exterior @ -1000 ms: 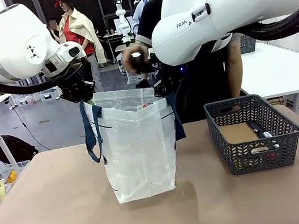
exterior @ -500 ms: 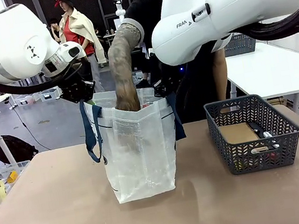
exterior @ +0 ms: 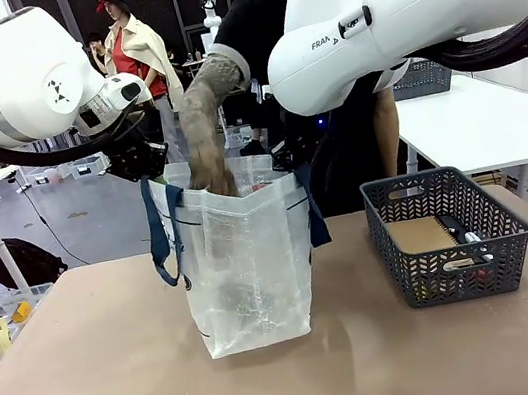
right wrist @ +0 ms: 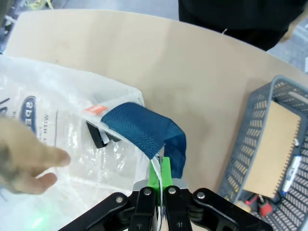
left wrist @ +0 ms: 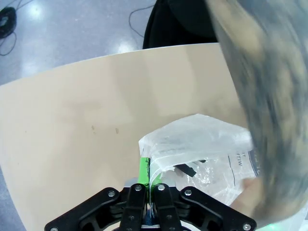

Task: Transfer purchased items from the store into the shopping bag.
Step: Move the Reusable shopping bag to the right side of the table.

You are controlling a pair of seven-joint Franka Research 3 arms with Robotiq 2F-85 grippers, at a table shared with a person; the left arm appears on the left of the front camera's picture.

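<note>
Front: bag [exterior: 244, 262] stands mid-desk [exterior: 93, 388]. Left end effector [exterior: 150, 173] and right end effector [exterior: 288, 160] are clamped on opposite rim edges. Person's hand [exterior: 212, 178] is down inside. Basket [exterior: 459, 271] sits to the right, apart (brown notebook [exterior: 420, 233] and pens [exterior: 460, 230] inside).
Left wrist: green pads [left wrist: 143, 168] pinch the bag rim.
Right wrist: rim pinched beside the blue handle [right wrist: 144, 132].

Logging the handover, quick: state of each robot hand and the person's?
Left hand: shut on the shopping bag rim.
Right hand: shut on the opposite rim.
Person's hand: inside the bag; contents cannot be told.
</note>
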